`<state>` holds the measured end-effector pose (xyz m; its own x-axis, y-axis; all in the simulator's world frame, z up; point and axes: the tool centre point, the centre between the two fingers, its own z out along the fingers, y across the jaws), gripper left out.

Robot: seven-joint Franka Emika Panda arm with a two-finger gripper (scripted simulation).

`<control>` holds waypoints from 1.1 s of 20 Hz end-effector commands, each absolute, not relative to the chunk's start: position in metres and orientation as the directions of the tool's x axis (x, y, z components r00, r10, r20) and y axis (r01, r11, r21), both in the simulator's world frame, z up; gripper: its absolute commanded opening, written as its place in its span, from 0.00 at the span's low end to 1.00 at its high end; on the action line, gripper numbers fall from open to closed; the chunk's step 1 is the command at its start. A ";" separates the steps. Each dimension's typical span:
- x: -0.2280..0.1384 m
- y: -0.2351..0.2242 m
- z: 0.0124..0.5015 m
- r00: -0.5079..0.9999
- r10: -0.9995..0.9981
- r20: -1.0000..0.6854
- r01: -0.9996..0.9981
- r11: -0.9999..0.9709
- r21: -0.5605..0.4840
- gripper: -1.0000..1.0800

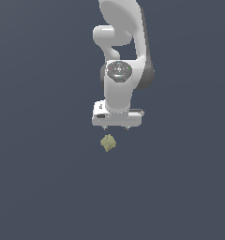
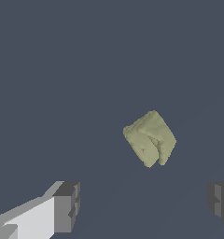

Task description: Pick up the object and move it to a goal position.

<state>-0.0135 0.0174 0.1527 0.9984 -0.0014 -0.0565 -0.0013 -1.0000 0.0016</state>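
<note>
The object (image 1: 108,142) is a tiny olive-yellow, mottled, roughly cube-shaped block lying on the dark grey floor, turned at an angle. It shows larger in the wrist view (image 2: 150,138). My white gripper (image 1: 116,127) hangs just above it, slightly toward the exterior view's right, and does not touch it. The jaws stand wide apart with nothing between them. One dark fingertip (image 2: 67,206) and the other fingertip (image 2: 220,201) frame the wrist view, with the block beyond the gap between them.
The white arm (image 1: 119,61) rises straight up behind the gripper. A flat dark grey surface (image 1: 39,187) surrounds the block on all sides.
</note>
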 end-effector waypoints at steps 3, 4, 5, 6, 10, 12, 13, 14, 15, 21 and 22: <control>-0.014 0.015 0.153 0.998 0.000 -0.057 0.000 -1.000 0.004 0.96; -0.014 0.013 0.153 0.998 0.002 -0.058 0.002 -1.000 0.007 0.96; -0.014 0.010 0.153 0.998 0.004 -0.059 0.005 -1.000 0.011 0.96; -0.015 0.005 0.154 0.998 0.007 -0.061 0.008 -1.000 0.016 0.96; -0.017 -0.007 0.155 0.998 0.013 -0.066 0.014 -0.999 0.029 0.96; -0.017 -0.007 0.155 0.998 0.012 -0.066 0.014 -0.999 0.029 0.96; -0.017 -0.006 0.155 0.998 0.013 -0.066 0.015 -0.999 0.029 0.96; -0.017 -0.006 0.155 0.998 0.014 -0.065 0.016 -0.999 0.028 0.96; -0.016 -0.006 0.154 0.998 0.017 -0.065 0.019 -0.999 0.028 0.96; -0.015 -0.008 0.149 0.996 0.063 -0.062 0.065 -0.998 0.025 0.96; -0.015 -0.008 0.148 0.995 0.075 -0.061 0.077 -0.997 0.024 0.96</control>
<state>-0.0151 -0.0077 0.1498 0.9963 0.0593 -0.0620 0.0610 -0.9978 0.0249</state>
